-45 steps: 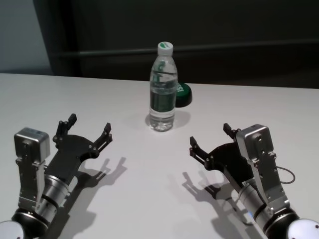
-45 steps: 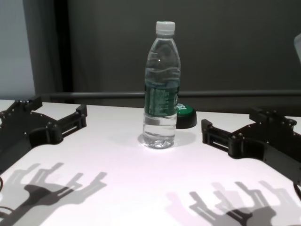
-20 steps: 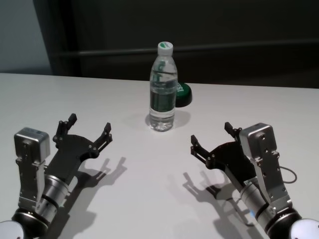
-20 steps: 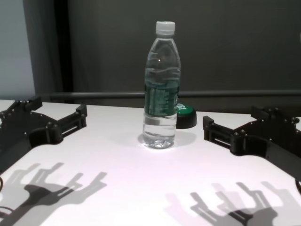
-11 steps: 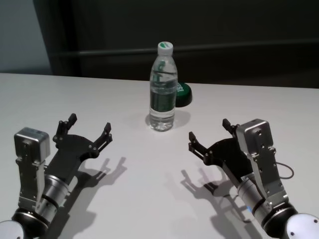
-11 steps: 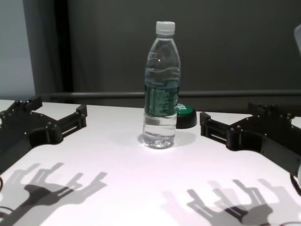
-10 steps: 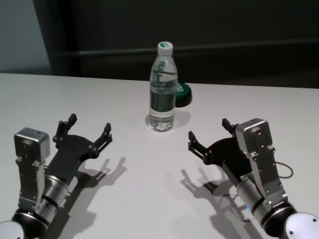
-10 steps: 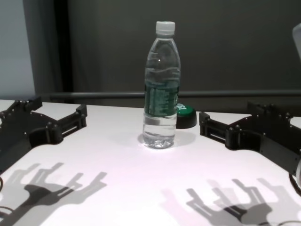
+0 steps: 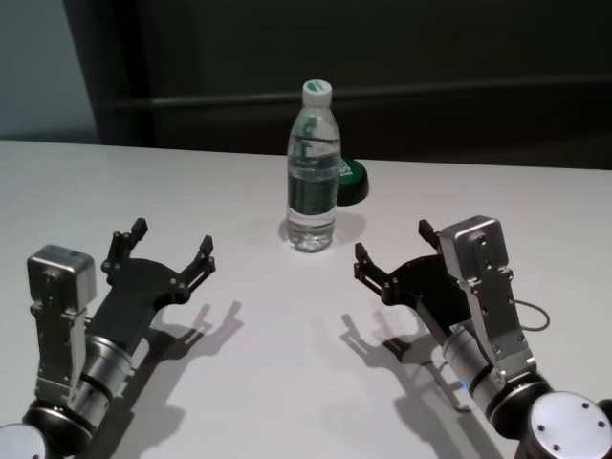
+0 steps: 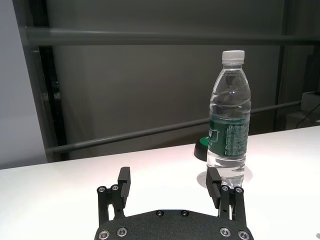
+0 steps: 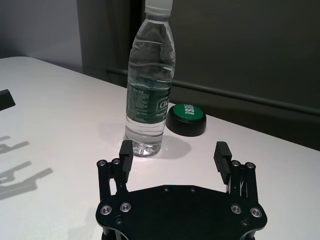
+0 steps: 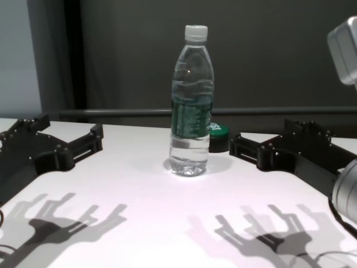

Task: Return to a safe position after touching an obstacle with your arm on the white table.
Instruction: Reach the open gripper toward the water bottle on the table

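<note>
Nearest: left gripper (image 9: 172, 249), matte black, bolted plates, ridged fingertips, jaws spread wide, holding nothing, low over the white table (image 9: 258, 382) at the robot's left. Right gripper (image 9: 394, 251), same build, jaws wide and empty, to the right, fingertips near the bottle but apart from it. Table smooth, plain, casting sharp finger shadows.

Farther, centre: obstacle bottle (image 9: 313, 172), upright, clear ribbed plastic, white screw cap, dark green label band; print unreadable. Just behind it, a low round black puck (image 11: 186, 119) with green top; white lettering, illegible.
</note>
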